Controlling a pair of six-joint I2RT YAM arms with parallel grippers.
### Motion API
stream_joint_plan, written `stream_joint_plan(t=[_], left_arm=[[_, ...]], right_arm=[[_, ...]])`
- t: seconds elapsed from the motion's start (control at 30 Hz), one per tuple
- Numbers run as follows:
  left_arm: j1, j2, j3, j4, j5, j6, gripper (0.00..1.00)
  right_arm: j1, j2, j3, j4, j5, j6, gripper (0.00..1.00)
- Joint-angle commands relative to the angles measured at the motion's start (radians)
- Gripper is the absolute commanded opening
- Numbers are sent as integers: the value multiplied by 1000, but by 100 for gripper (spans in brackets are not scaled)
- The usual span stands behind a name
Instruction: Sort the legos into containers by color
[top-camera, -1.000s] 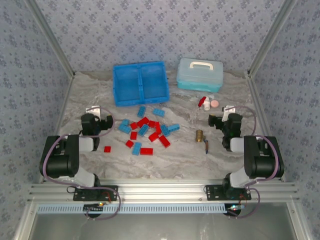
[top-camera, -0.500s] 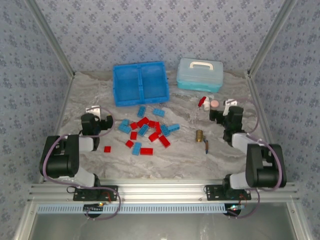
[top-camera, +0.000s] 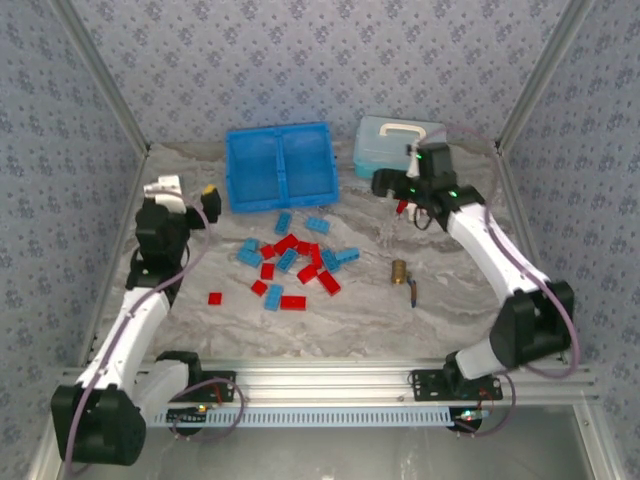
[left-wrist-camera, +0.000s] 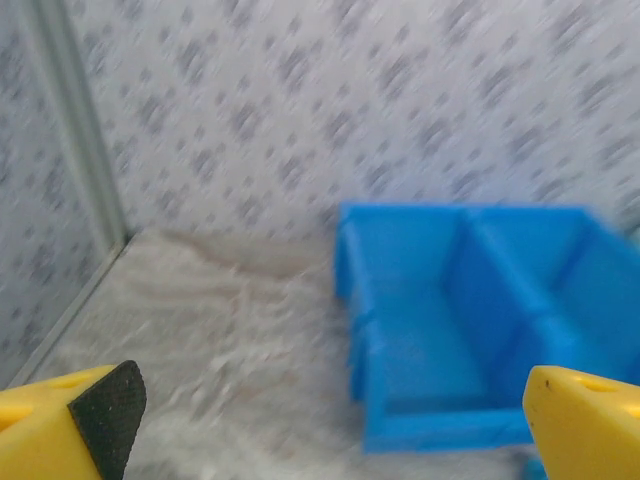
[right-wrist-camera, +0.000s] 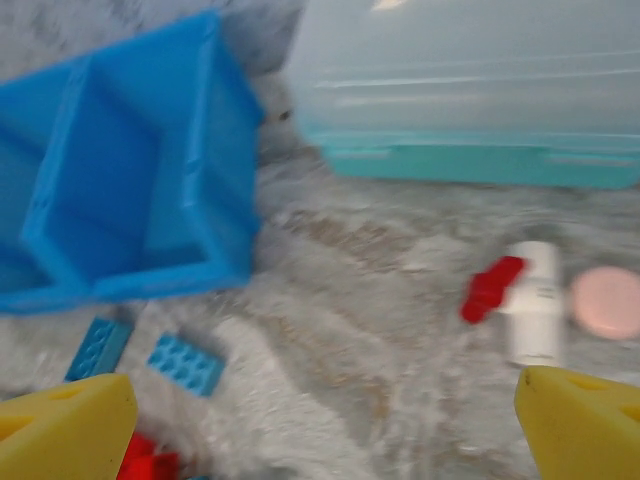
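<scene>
While both arms were extended toward the far side of the surface (top-camera: 350, 310), the left jaws were seen wide apart and empty, yellow fingertips (left-wrist-camera: 90, 420) framing the blue tray (left-wrist-camera: 440, 435) ahead. The right jaws were likewise spread and empty, positioned just in front of the pale lidded case (top-camera: 380, 145), right of the tray. All legos (top-camera: 292, 262) were found loose on the surface just in front of the tray, red and light blue mixed; one red brick (top-camera: 214, 298) was set apart to the left. A brass fitting (top-camera: 399, 270) was noted right of the pile; a red-and-white bottle (right-wrist-camera: 530, 300) and pink disc (right-wrist-camera: 605, 302) were seen near the case.
</scene>
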Motion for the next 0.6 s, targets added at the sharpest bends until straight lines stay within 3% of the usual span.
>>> stream_joint_plan(t=[0.0, 0.13, 0.27, 0.37, 0.47, 0.57], left_arm=[[-72, 7, 154, -409, 209, 10, 99], [-222, 65, 317, -701, 282, 149, 99], [-358, 102, 419, -943, 324, 331, 99], [-404, 79, 391, -977, 353, 428, 99], [-408, 49, 330, -942, 372, 471, 99], [-408, 29, 285, -905, 423, 515, 99]], right_arm=[[97, 156, 144, -246, -34, -55, 100], [172, 294, 251, -330, -4, -33, 100], [218, 275, 165, -320, 67, 55, 100], [255, 216, 57, -334, 149, 287, 100], [322, 159, -58, -290, 104, 616, 100], [392, 148, -113, -242, 96, 836, 100]])
